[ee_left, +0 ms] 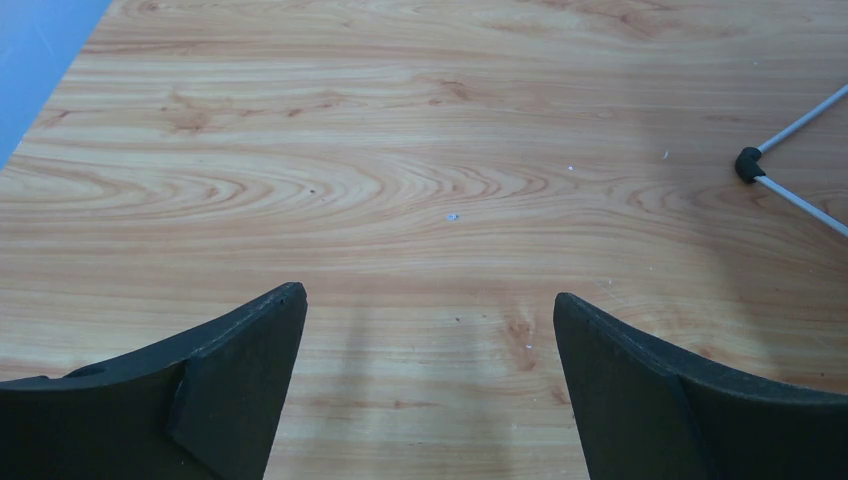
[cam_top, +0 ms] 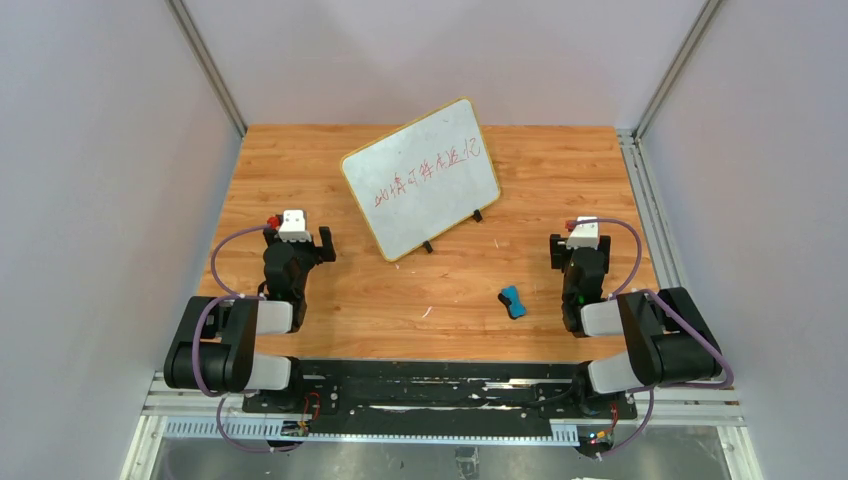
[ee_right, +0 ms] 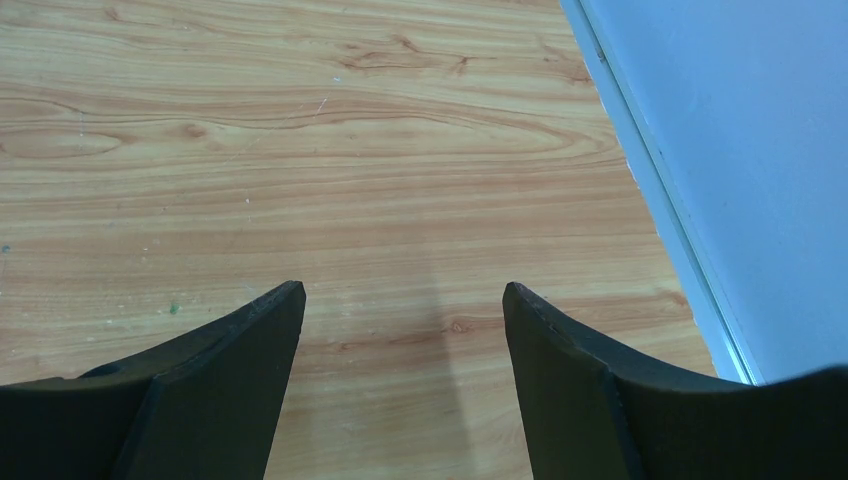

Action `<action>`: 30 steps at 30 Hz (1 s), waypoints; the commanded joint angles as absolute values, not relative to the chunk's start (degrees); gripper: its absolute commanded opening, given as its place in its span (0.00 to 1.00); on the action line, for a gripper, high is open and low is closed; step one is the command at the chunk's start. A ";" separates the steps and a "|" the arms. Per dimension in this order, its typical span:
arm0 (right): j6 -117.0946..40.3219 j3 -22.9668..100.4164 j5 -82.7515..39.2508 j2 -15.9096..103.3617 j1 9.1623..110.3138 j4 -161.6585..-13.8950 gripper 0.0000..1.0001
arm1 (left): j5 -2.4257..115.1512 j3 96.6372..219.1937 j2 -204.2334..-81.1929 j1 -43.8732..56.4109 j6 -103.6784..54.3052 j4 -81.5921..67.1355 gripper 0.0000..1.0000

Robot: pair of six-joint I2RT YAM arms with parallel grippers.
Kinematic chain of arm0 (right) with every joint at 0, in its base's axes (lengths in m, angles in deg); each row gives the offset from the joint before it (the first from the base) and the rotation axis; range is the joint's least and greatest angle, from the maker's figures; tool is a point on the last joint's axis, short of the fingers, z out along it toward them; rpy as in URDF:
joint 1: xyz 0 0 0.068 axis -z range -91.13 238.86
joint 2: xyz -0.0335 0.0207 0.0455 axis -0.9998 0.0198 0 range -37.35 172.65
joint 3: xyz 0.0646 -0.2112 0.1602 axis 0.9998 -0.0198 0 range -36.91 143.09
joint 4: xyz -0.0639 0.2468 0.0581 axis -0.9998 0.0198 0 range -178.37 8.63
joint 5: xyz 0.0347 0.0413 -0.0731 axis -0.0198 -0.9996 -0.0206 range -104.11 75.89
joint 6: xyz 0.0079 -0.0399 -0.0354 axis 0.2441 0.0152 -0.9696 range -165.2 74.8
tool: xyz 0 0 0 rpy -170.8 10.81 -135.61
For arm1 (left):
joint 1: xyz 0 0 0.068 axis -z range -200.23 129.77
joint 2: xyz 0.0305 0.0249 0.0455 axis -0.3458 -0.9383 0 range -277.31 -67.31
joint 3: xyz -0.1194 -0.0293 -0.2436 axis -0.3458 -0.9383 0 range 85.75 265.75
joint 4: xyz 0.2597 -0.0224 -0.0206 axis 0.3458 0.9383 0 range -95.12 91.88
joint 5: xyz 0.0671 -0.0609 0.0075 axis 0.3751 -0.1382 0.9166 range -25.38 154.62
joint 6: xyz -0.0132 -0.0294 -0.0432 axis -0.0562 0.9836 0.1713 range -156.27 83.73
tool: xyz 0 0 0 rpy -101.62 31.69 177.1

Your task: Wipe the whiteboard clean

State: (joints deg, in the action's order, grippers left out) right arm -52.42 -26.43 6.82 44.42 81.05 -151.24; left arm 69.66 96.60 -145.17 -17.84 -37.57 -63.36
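Observation:
The whiteboard [cam_top: 421, 178] stands tilted at the middle back of the wooden table, yellow-framed, with red handwriting across it and small black feet. One black foot and its thin legs [ee_left: 748, 163] show at the right edge of the left wrist view. A small blue eraser block [cam_top: 513, 300] lies in front of the board, toward the right. My left gripper [cam_top: 300, 237] sits left of the board, open, with only bare wood between its fingers [ee_left: 250, 370]. My right gripper [cam_top: 570, 243] is right of the eraser, open and empty too, fingers [ee_right: 560, 370] over bare wood.
The wooden table [cam_top: 300, 160] is walled by grey panels with metal rails on the left, right and back. The right rail [ee_right: 650, 170] runs close beside my right gripper. A black mounting bar [cam_top: 440, 385] with cables spans the near edge.

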 commanded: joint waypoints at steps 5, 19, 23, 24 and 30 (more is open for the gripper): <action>-51.51 -25.57 6.37 44.56 82.63 -152.07 0.75 | 69.62 97.17 -145.25 -17.65 -38.46 -65.59 0.98; -50.91 -25.04 4.20 44.30 83.59 -150.64 0.75 | 69.57 97.17 -145.26 -17.68 -38.46 -65.59 0.98; -50.91 -25.08 4.26 44.30 83.64 -150.71 0.75 | 69.63 97.17 -145.26 -17.68 -38.46 -65.59 0.98; -50.91 -25.09 4.26 44.30 83.62 -150.69 0.74 | 69.57 97.17 -145.24 -17.63 -38.46 -65.59 0.98; -52.05 -25.85 4.19 41.42 83.04 -151.12 0.46 | 69.63 97.17 -145.26 -17.63 -38.44 -65.59 0.98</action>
